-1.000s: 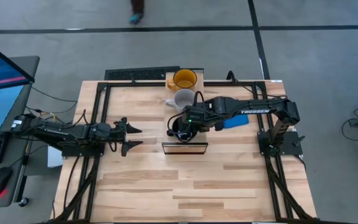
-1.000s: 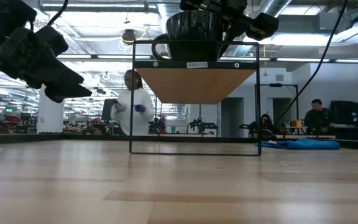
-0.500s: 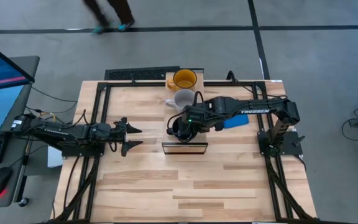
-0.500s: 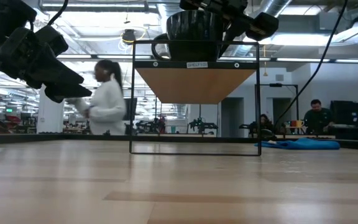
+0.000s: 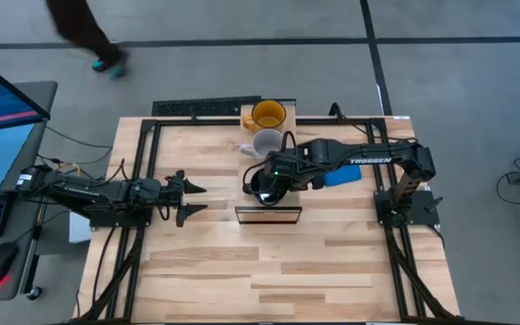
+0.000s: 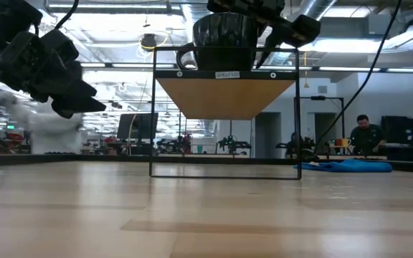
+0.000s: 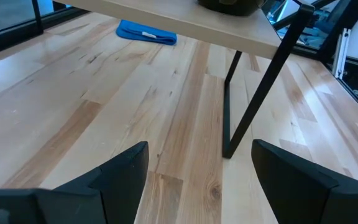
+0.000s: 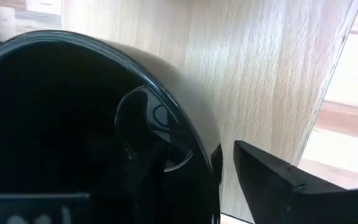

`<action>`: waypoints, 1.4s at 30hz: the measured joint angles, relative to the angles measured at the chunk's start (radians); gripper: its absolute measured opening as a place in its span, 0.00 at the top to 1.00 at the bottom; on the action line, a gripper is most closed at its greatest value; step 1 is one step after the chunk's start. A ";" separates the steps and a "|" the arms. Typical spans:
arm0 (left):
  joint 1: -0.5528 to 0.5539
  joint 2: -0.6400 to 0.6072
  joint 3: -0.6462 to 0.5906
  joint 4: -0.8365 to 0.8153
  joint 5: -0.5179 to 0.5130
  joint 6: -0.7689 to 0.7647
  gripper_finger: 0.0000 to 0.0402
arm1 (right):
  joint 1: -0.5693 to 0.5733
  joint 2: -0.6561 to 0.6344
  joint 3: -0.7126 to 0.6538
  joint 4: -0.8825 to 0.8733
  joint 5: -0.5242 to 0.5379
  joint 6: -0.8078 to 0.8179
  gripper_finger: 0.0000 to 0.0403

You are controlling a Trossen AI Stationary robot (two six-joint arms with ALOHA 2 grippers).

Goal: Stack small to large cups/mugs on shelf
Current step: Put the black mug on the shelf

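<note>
Releasing the black mug cleanly is the step in hand, as I judge it. The mug stands upright on the front end of the shelf, handle toward the left arm's side. The right pincer is over it, one finger inside the rim and the other outside the wall with a gap showing, so the jaws look parted and no longer clamp the mug. The lift should go straight up until the inner finger clears the rim; any sideways drift could catch the wall and drag the mug toward the shelf edge.

The light grey mug and the yellow-orange mug sit farther back along the shelf, one behind the other and near each other. A blue cloth lies on the bench beside the shelf, under the right arm.

The left pincer waits above the bench, well apart from the shelf, fingers spread wide and empty.
</note>
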 joint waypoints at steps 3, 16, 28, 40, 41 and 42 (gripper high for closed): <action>0.000 0.000 0.000 0.000 0.000 0.000 0.31 | 0.000 0.000 0.000 0.007 0.005 -0.011 0.44; 0.000 0.000 0.000 0.000 0.000 -0.008 0.31 | -0.001 0.000 0.000 0.078 0.005 -0.021 0.42; 0.000 0.000 0.000 -0.003 0.007 -0.023 0.31 | -0.001 -0.012 0.000 0.033 0.013 -0.014 0.42; 0.000 0.000 0.000 -0.004 0.007 -0.023 0.31 | -0.001 -0.049 0.000 -0.027 0.042 -0.013 0.42; 0.000 0.000 0.000 -0.004 0.007 -0.023 0.31 | -0.001 -0.051 0.001 -0.030 0.043 -0.013 0.42; 0.000 0.000 0.000 -0.004 0.007 -0.023 0.31 | -0.001 -0.051 0.002 -0.039 0.046 -0.013 0.42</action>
